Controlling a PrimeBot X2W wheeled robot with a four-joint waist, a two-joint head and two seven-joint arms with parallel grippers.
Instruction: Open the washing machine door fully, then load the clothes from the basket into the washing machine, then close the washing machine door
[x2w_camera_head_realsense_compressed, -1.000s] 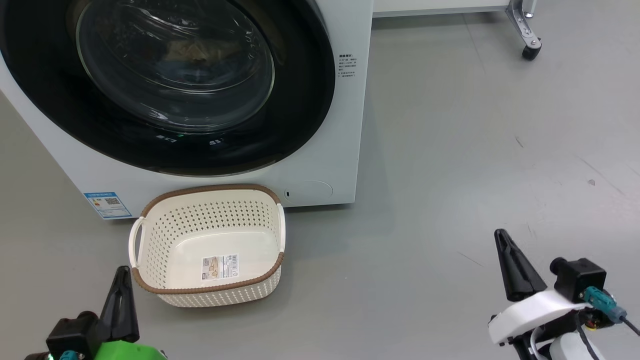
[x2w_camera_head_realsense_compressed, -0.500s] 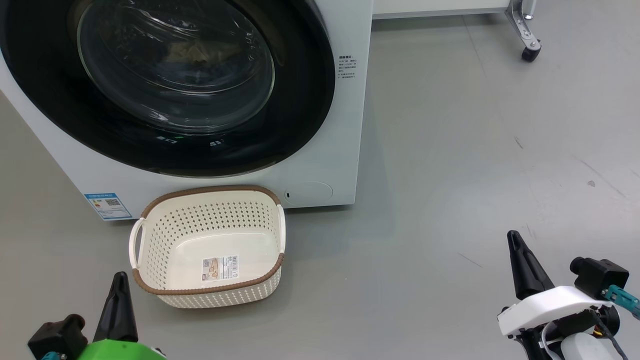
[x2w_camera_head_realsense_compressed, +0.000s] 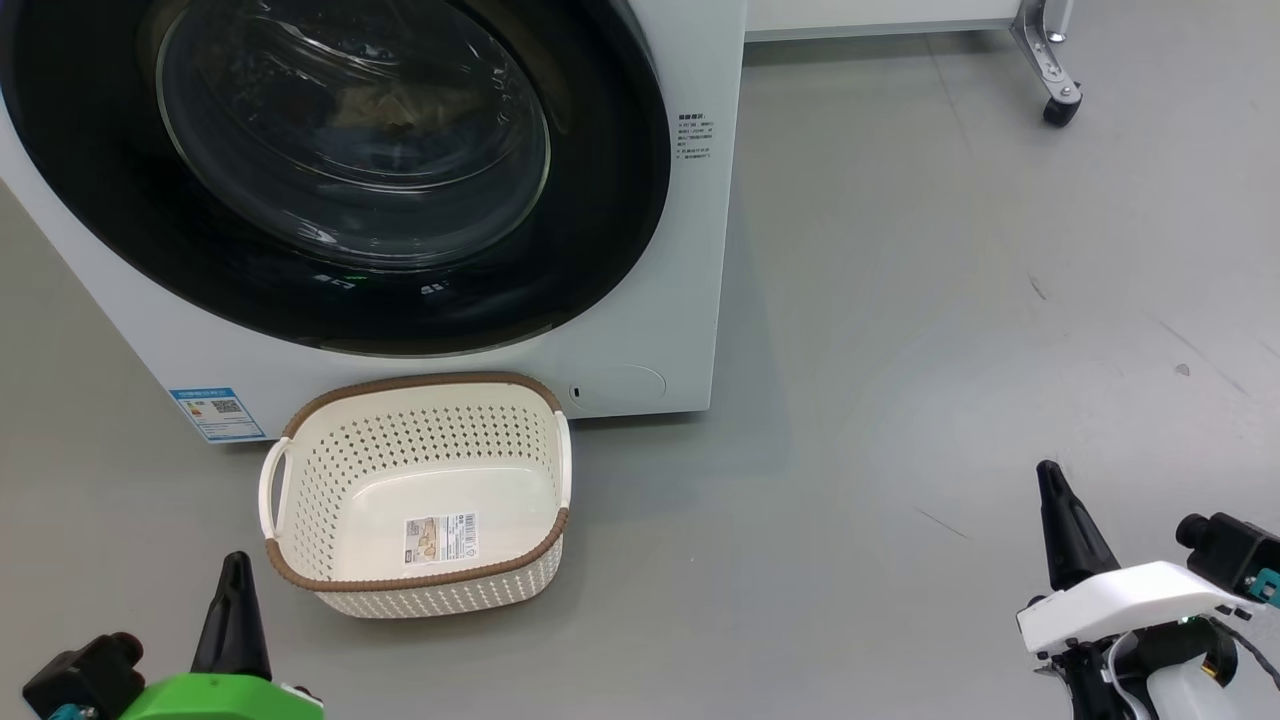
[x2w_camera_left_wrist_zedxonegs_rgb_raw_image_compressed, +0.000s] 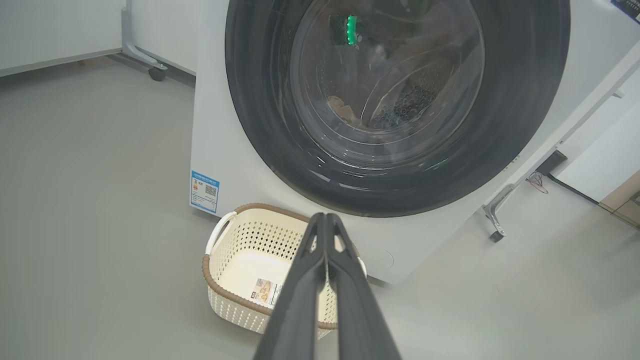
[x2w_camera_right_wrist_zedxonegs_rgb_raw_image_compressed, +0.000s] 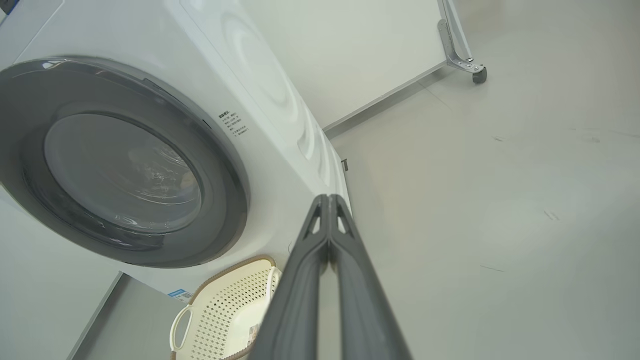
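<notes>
Washing machine door shut, basket at its foot
The left gripper, fingers pressed together, points toward the washing machine; the basket stands on the grey floor just before it, a sticker on its bottom

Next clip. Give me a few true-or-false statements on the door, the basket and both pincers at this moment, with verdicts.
1. The washing machine door is closed on the washing machine. True.
2. The basket is piled full. False: it is empty, and the barcode sticker on its bottom shows.
3. The left pincer and the right pincer are both shut, holding nothing. True.
4. The basket lies tipped over to the machine's right. False: it stands upright on the floor just in front of the machine, below the door.
5. The left pincer grips a basket handle. False: it hangs apart from the basket, near its front left corner.
</notes>
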